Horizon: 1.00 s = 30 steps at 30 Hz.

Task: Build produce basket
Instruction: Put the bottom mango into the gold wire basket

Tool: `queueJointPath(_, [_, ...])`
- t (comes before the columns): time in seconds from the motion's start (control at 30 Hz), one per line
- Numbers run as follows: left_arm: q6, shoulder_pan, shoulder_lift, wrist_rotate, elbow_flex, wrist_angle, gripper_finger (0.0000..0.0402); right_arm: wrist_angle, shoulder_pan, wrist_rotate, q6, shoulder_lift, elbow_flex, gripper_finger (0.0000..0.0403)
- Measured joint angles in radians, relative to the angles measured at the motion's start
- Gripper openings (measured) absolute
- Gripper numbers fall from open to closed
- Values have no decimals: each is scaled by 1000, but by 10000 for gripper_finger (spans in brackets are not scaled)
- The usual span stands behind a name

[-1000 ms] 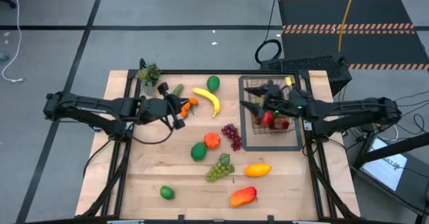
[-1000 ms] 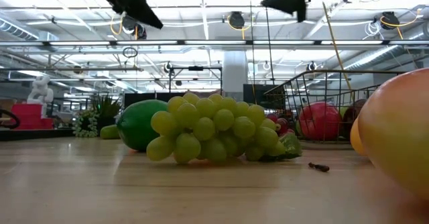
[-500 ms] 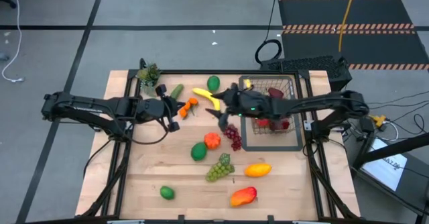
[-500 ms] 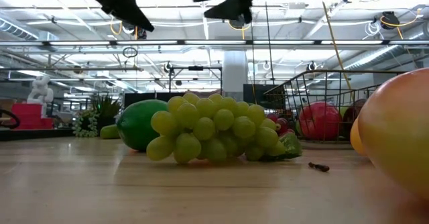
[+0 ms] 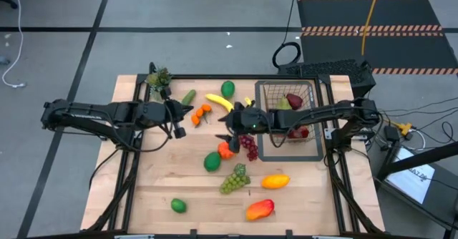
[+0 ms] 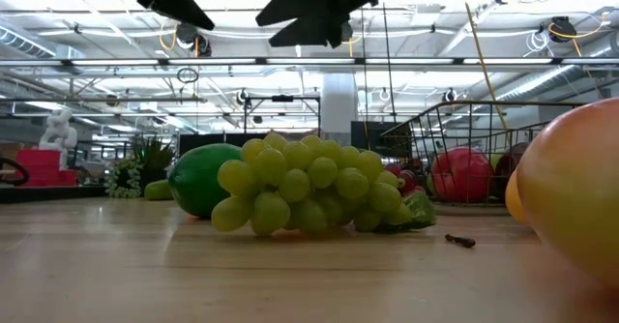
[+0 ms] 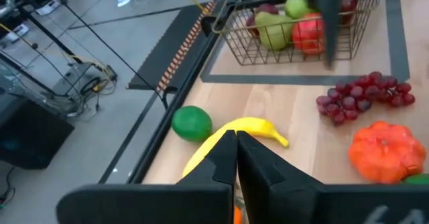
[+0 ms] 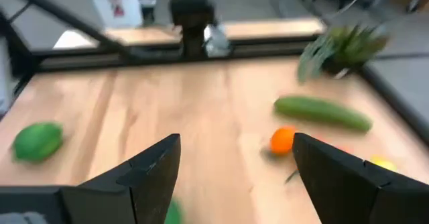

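Your basket (image 5: 290, 117) sits at the upper right of the desk (image 5: 143, 189) in the high view, its long axis running top to bottom, and its mesh blurs any count of the fruit inside. Loose on the desk you have one banana (image 5: 219, 101) slanting from upper left to lower right, one cucumber (image 5: 189, 96), two grape bunches and one small pumpkin (image 5: 226, 150). Your left hand (image 5: 178, 124) is clenched on nothing at centre left; your right hand (image 5: 229, 135) hangs released over the pumpkin.
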Motion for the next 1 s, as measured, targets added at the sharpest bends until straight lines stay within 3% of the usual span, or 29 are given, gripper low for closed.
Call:
queueJointPath(0.33, [6, 33, -40, -1, 0, -17, 3, -160, 239, 73, 170, -14, 1, 281])
queueJointPath(0.8, [7, 35, -38, 1, 0, -16, 26, -400, 517, 179, 584, -8, 0, 281])
queueJointPath(1.0, [-8, 35, -38, 34, 0, -13, 26, -397, 602, 152, 647, 49, 0, 281])
